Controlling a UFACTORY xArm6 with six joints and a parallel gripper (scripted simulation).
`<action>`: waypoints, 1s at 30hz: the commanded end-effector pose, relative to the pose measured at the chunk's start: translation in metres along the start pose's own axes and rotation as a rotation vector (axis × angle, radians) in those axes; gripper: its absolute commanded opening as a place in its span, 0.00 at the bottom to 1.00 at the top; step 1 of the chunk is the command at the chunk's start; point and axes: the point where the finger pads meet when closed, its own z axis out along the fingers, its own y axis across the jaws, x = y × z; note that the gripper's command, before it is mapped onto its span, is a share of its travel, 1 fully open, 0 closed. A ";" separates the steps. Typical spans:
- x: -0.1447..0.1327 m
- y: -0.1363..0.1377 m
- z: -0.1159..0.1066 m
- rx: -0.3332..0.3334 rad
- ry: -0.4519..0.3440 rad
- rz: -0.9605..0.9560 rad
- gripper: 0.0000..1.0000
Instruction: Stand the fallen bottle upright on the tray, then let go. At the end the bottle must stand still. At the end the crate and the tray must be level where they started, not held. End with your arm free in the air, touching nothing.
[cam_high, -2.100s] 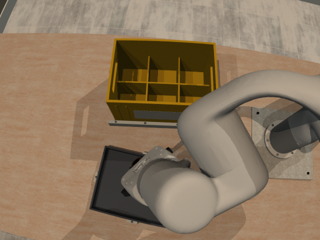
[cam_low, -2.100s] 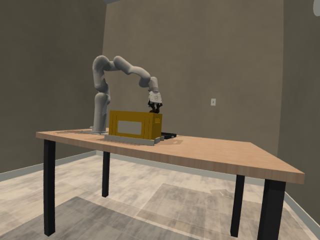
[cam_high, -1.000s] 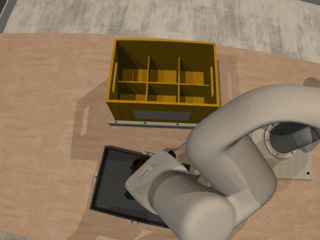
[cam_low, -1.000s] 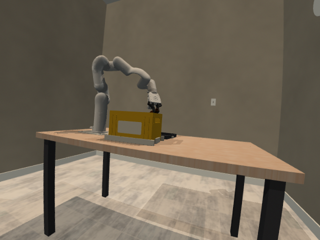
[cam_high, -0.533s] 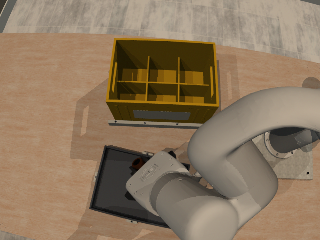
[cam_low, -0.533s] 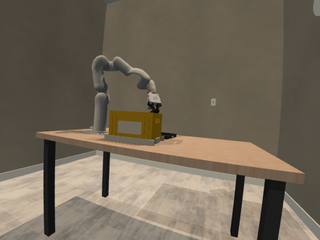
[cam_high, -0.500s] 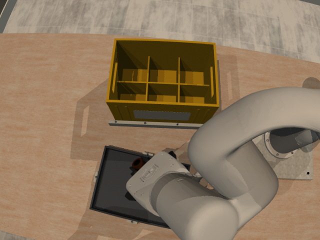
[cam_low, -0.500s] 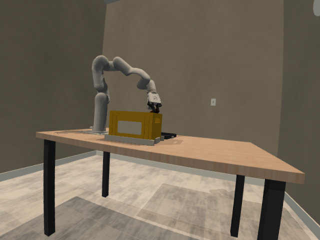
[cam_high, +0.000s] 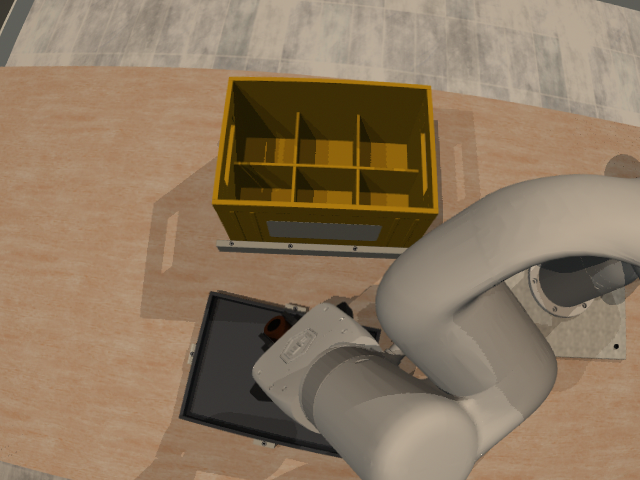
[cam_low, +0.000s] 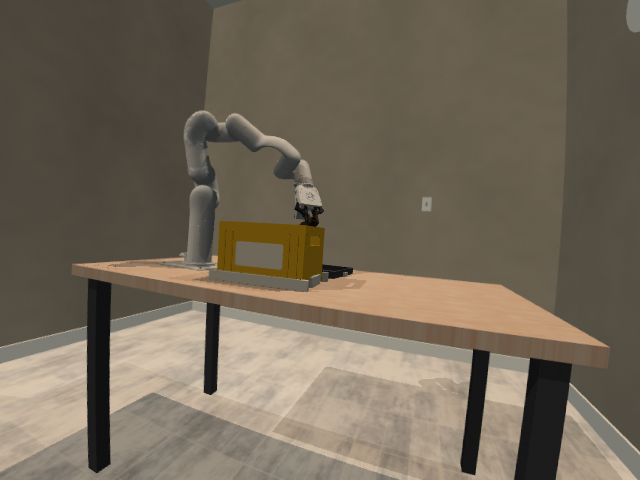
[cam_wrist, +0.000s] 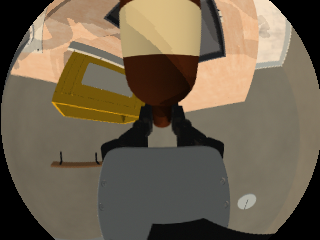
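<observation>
My gripper (cam_wrist: 161, 104) is shut on the neck of a brown bottle (cam_wrist: 160, 40) with a cream label. It holds the bottle in the air above the dark tray (cam_high: 227, 361), body pointing down and away from the fingers. In the overhead view only the bottle's brown mouth (cam_high: 275, 326) shows beside my wrist; the rest is hidden under the arm. In the side view the gripper (cam_low: 310, 217) hangs behind the top edge of the yellow crate (cam_low: 271, 250), well above the tray (cam_low: 337, 270). The tray lies flat on the table, partly covered by my arm.
The yellow crate (cam_high: 326, 162) with several empty compartments stands on a grey base behind the tray. The arm's base plate (cam_high: 568, 310) is at the right. My arm covers the tray's right side.
</observation>
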 end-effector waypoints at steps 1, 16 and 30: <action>-0.001 0.001 -0.001 -0.003 -0.004 0.002 0.00; 0.000 0.000 -0.001 0.003 -0.074 0.001 0.00; 0.001 0.001 -0.002 -0.002 -0.156 0.002 0.00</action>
